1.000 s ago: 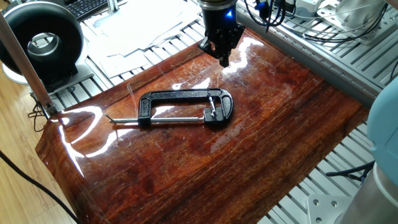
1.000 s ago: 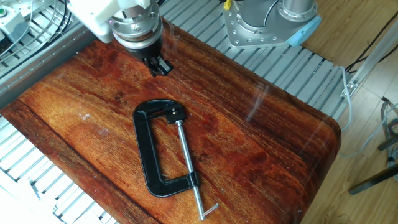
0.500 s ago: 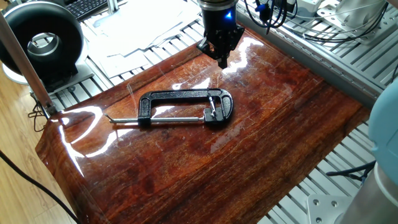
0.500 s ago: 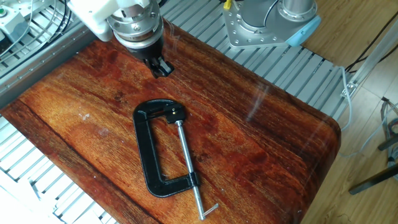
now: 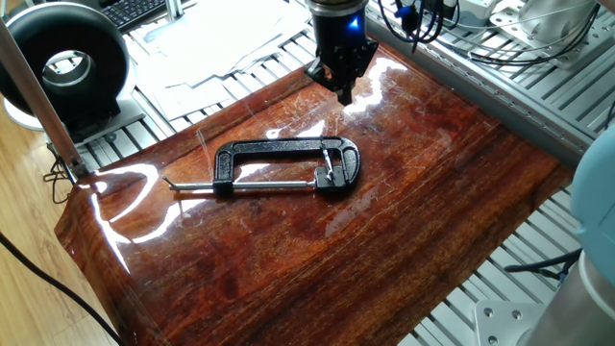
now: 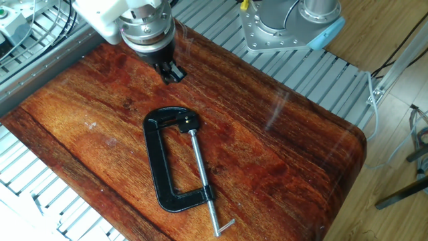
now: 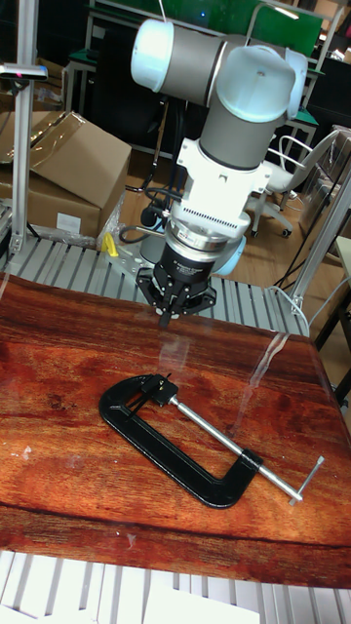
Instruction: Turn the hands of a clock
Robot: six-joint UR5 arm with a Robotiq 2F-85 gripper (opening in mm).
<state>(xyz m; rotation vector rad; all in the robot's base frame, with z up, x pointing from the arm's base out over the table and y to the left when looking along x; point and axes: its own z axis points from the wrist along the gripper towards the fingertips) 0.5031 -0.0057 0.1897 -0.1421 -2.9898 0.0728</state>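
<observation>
The clock is a black C-clamp (image 5: 279, 147) lying flat in the middle of the glossy wooden board (image 5: 384, 211), its long steel screw rod ending in a small crossbar. It also shows in the other fixed view (image 6: 155, 157) and the tall view (image 7: 166, 444). The hands, a short dark wire pin (image 5: 330, 165), sit at the rounded jaw end (image 7: 156, 383). My gripper (image 5: 344, 91) hangs above the board just beyond that jaw end, apart from the clamp. Its fingers are together on nothing (image 6: 172, 72) (image 7: 167, 314).
A round black ring-shaped device with a white centre (image 5: 62, 62) stands off the board's corner, with papers (image 5: 221, 38) beside it. Slotted aluminium table (image 6: 40, 194) surrounds the board. The arm's base (image 6: 287, 27) sits past one edge. Cardboard boxes (image 7: 58, 166) stand behind.
</observation>
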